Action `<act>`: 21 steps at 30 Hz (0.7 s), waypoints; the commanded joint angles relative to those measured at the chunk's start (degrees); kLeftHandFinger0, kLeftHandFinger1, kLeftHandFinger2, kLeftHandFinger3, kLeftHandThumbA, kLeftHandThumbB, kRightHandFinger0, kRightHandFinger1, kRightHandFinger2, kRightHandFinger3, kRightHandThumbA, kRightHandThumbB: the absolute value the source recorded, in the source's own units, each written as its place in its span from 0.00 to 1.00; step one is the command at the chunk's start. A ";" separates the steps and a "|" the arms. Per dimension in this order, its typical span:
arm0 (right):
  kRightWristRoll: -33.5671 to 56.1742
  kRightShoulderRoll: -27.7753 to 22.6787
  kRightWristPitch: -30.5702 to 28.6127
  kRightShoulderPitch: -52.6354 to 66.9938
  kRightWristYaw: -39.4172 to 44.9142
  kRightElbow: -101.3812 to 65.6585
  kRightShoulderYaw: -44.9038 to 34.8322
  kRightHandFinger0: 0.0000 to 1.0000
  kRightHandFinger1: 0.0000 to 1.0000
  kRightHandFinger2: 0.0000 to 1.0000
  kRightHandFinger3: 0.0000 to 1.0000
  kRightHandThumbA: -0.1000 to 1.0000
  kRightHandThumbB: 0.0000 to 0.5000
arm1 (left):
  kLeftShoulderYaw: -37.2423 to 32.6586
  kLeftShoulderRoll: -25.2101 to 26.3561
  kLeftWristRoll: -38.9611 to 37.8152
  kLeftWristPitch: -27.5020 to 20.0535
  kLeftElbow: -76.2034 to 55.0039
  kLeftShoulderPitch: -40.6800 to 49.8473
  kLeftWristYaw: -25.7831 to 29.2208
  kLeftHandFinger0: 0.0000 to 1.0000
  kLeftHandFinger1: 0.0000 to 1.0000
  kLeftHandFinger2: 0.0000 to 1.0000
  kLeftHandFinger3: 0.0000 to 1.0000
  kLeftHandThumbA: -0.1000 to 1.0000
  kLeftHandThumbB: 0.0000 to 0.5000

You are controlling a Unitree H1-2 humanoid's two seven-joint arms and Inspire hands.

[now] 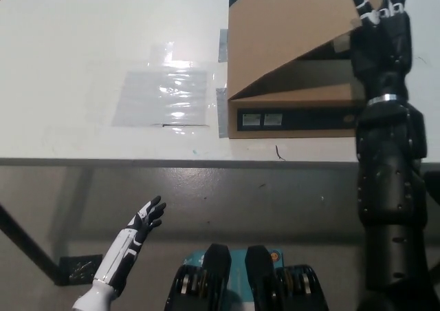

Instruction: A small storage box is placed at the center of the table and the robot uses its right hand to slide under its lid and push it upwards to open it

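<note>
Cardboard lid is tilting up off the storage box near the table's front edge, looking light and stiff. The black right hand, fingers spread, is pushing beneath its free right edge; the white left hand is hanging open below the table.

Lid top edge being cut off by the frame, right hand fingertips running out of frame, box interior lying in shadow, labels too small to read
</note>
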 commanded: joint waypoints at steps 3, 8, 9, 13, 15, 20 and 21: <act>-1.97 2.89 -1.10 -6.03 -0.13 0.99 2.30 1.00 1.00 1.00 1.00 1.00 0.77 | -0.31 0.04 0.18 -1.86 -0.89 -1.07 -0.07 1.00 1.00 1.00 1.00 1.00 1.00; -2.18 5.48 -1.41 -7.76 -0.84 2.20 2.70 1.00 1.00 1.00 1.00 1.00 0.74 | -0.39 0.24 0.24 -1.90 -0.95 -1.17 -0.20 1.00 1.00 1.00 1.00 1.00 1.00; -2.58 5.97 -1.52 -8.18 -1.14 2.59 2.85 1.00 1.00 1.00 1.00 1.00 0.75 | -0.41 0.24 0.14 -1.82 -0.97 -1.14 -0.27 1.00 1.00 1.00 1.00 1.00 1.00; -4.10 7.46 -1.92 -9.11 -1.01 3.01 4.02 1.00 1.00 1.00 1.00 1.00 0.73 | -0.51 0.18 0.33 -1.53 -1.17 -1.04 -0.16 1.00 1.00 1.00 1.00 1.00 1.00; -4.74 8.08 -2.03 -9.70 -1.05 2.88 4.72 1.00 1.00 1.00 1.00 1.00 0.75 | -0.69 0.27 0.13 -1.63 -0.98 -1.30 -0.49 1.00 1.00 1.00 1.00 1.00 1.00; -6.86 9.39 -2.52 -10.43 -0.29 3.23 7.00 1.00 1.00 1.00 1.00 1.00 0.79 | -0.88 0.43 0.26 -1.73 -1.21 -1.27 -0.50 1.00 1.00 1.00 1.00 1.00 1.00; -7.52 9.33 -2.65 -10.21 -0.06 3.16 7.62 1.00 1.00 1.00 1.00 1.00 0.79 | -0.91 0.44 0.37 -1.82 -1.14 -1.34 -0.44 1.00 1.00 1.00 1.00 1.00 1.00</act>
